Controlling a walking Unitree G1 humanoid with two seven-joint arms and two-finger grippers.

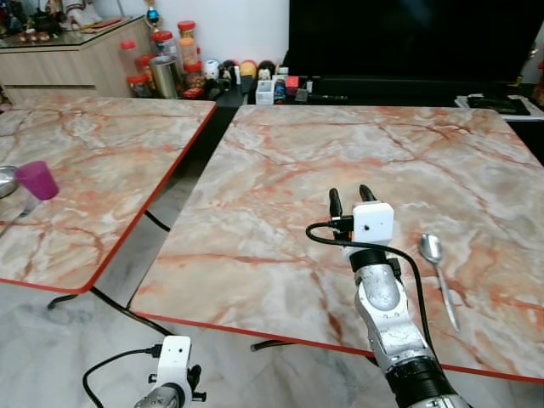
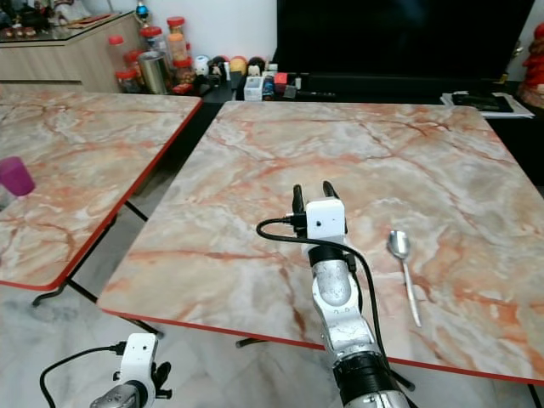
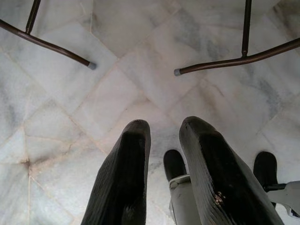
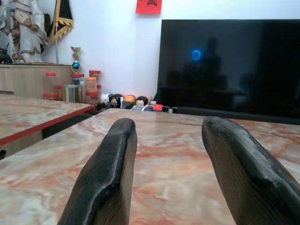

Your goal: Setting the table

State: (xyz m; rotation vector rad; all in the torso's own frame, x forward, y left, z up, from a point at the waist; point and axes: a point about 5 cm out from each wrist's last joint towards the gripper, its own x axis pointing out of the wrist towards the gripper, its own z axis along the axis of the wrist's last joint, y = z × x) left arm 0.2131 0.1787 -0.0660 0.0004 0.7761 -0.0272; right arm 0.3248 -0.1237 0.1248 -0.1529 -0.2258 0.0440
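One spoon (image 1: 435, 265) beside right pincer (image 1: 351, 199)

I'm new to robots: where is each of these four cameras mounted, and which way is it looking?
Left eye view: on the head, looking down at the marble-patterned table with a metal spoon; right gripper open above it.
Right eye view: same head, same scene, shifted slightly.
Left wrist view: on the left arm, facing the tiled floor; left gripper open.
Right wrist view: along the right gripper's fingers, facing the black television.

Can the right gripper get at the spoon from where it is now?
Probably yes: the right gripper hovers open over the table, with the spoon lying just to its right and nothing between them.
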